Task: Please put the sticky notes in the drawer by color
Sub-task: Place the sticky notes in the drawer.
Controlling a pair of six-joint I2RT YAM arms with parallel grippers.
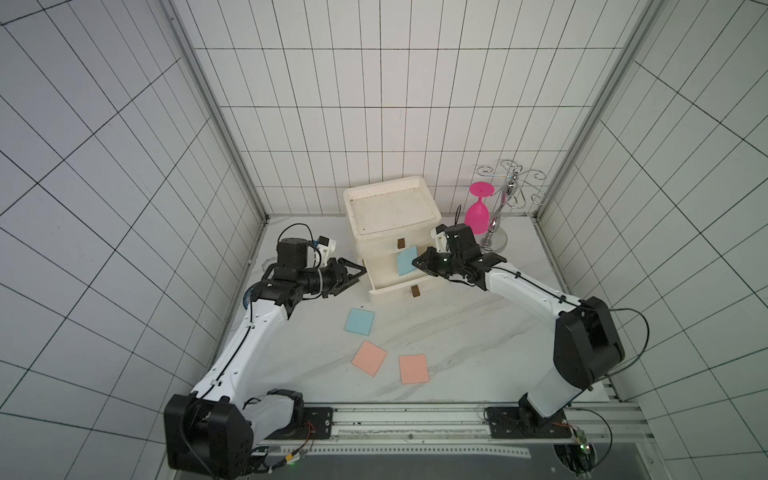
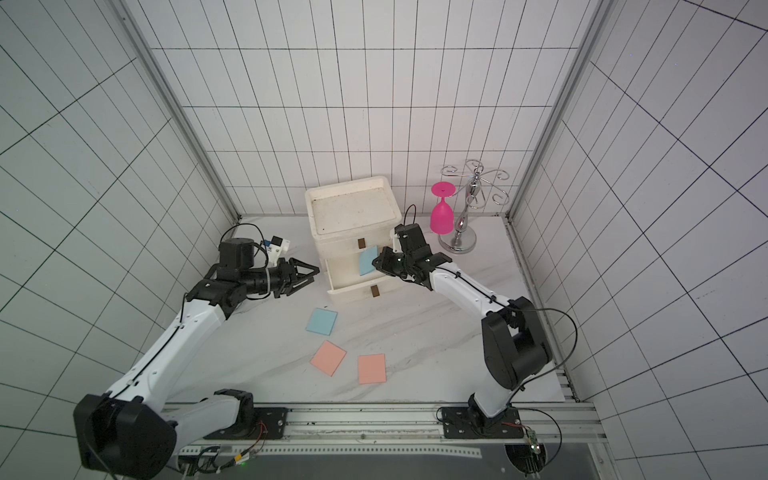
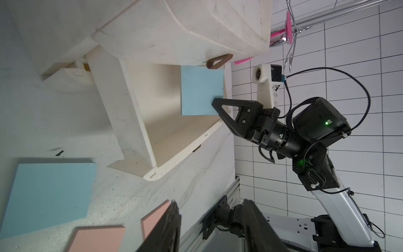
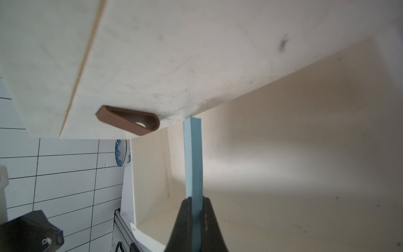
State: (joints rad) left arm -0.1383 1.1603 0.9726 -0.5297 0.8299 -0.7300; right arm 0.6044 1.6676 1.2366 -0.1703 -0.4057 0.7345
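Mid-frame, the right gripper [image 1: 415,262] pinches a blue pad [image 1: 406,261] edge-on over the pulled-out middle drawer [image 1: 390,293]. The left gripper [image 1: 360,277] hangs spread and empty. Lower down, a second blue pad [image 1: 359,321] and two pink pads [image 1: 369,357] await sorting. No tan pads are visible.

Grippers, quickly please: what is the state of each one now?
Left gripper: open, holding nothing.
Right gripper: closed on a light blue sticky note.

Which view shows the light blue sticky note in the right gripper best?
The left wrist view: the light blue sticky note shows nearly its whole face inside the open drawer. The right wrist view shows only its thin edge; both top views show it small, beside the right gripper.
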